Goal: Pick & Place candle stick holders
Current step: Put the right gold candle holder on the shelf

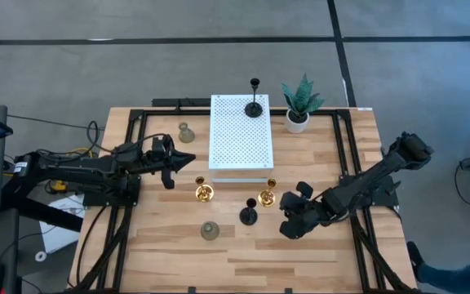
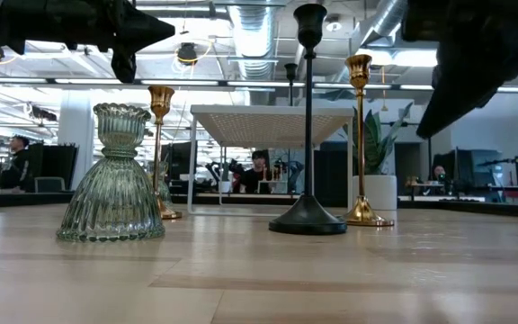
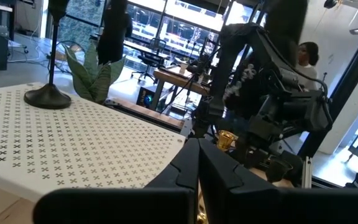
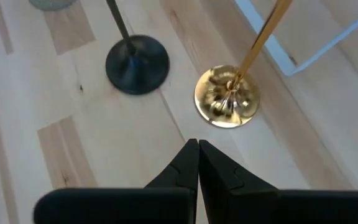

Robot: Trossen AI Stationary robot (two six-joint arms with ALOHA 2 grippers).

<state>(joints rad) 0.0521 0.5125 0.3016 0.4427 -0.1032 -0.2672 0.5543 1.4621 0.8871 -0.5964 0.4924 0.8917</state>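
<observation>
A slim black candle stick holder [image 1: 254, 106] stands on the white perforated platform [image 1: 241, 143]. On the wood in front of the platform stand two gold holders [image 1: 204, 193] [image 1: 268, 197], a second black one [image 1: 249, 215] and a squat pale green one [image 1: 210, 231]. Another pale green holder [image 1: 186, 133] stands left of the platform. My right gripper [image 4: 197, 144] is shut and slants down over bare wood, just short of the right gold holder's base [image 4: 227, 96] and the black holder's base [image 4: 137, 64]. My left gripper [image 3: 197, 144] is shut and waits above the table beside the platform's left edge.
A green plant in a white pot [image 1: 299, 104] stands at the platform's far right corner. Black frame rails run along the table's left and right sides [image 1: 345, 155]. Bare wood lies along the near edge [image 1: 243, 261]. People sit in the room beyond the table.
</observation>
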